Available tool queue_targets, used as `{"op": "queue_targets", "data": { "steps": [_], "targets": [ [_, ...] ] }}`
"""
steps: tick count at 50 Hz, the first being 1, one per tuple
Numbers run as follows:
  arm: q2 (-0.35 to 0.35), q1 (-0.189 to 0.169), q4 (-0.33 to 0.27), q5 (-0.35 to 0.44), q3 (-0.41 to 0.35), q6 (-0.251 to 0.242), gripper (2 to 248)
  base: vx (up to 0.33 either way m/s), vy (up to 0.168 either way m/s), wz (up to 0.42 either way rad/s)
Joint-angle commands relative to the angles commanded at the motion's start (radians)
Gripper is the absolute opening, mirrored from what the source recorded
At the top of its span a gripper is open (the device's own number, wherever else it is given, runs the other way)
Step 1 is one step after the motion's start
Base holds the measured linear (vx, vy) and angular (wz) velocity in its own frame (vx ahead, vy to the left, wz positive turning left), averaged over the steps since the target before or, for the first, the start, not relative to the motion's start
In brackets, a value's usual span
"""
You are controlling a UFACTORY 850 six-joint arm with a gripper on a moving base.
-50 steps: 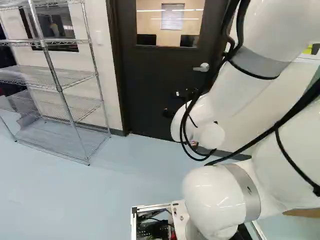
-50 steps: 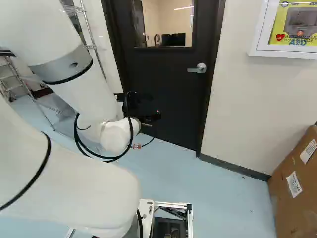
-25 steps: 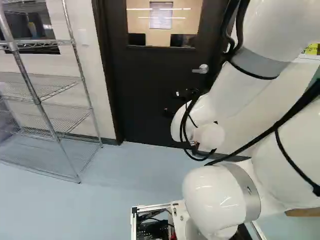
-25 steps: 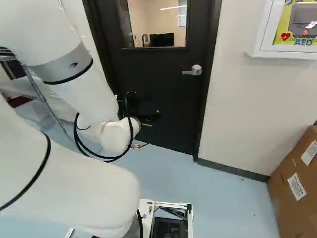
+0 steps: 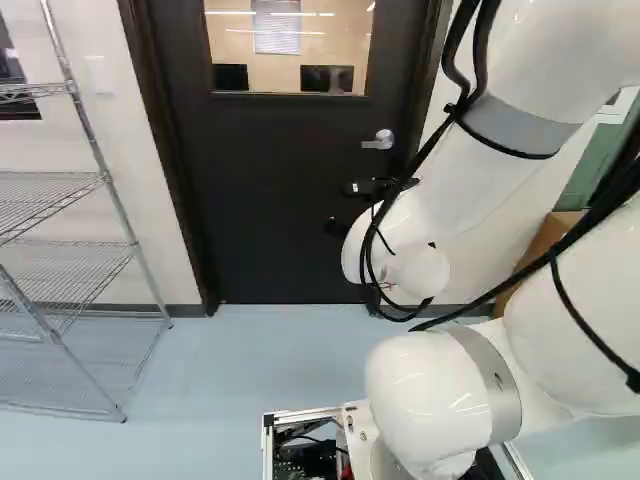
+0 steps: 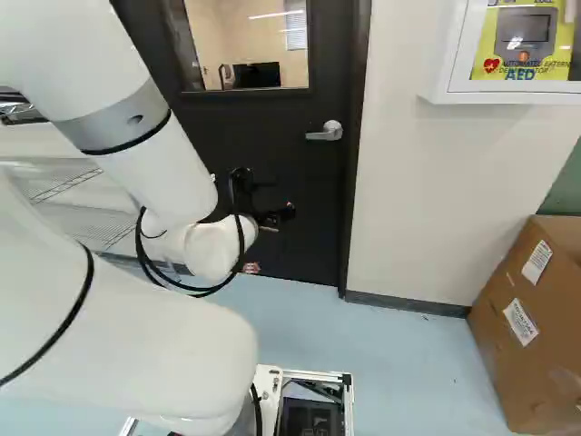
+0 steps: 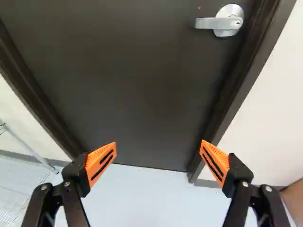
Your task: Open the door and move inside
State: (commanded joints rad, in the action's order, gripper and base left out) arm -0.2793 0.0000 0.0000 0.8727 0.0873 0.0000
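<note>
Wire rack (image 5: 50, 190): on the floor (image 5: 240, 370), outside the door's left edge. Door (image 5: 280, 210): shut in its frame. Gripper (image 5: 343, 207): released, orange pads (image 7: 94, 158) spread well apart, door ahead. Silver handle (image 6: 325, 133): mounted near the door's right edge, lever level, above the gripper. White cabinet (image 6: 458, 54): fixed to the wall (image 6: 408, 200). Cardboard box (image 6: 526, 336): floor, near the wall's foot.

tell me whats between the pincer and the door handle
Only the dark face of the door shows between the open pincer and the lever handle; the wrist view shows no object in that stretch.
</note>
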Motion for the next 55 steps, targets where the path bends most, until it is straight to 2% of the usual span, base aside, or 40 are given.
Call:
{"op": "queue_targets", "data": {
  "steps": [20, 55],
  "targets": [
    [0.0, 0.0, 0.0, 0.0, 0.0, 0.0, 247, 0.135, 0.009, -0.31],
    [0.015, 0.003, 0.0, 0.0, 0.052, 0.0, 247, 0.007, 0.004, -0.005]
  ]
}}
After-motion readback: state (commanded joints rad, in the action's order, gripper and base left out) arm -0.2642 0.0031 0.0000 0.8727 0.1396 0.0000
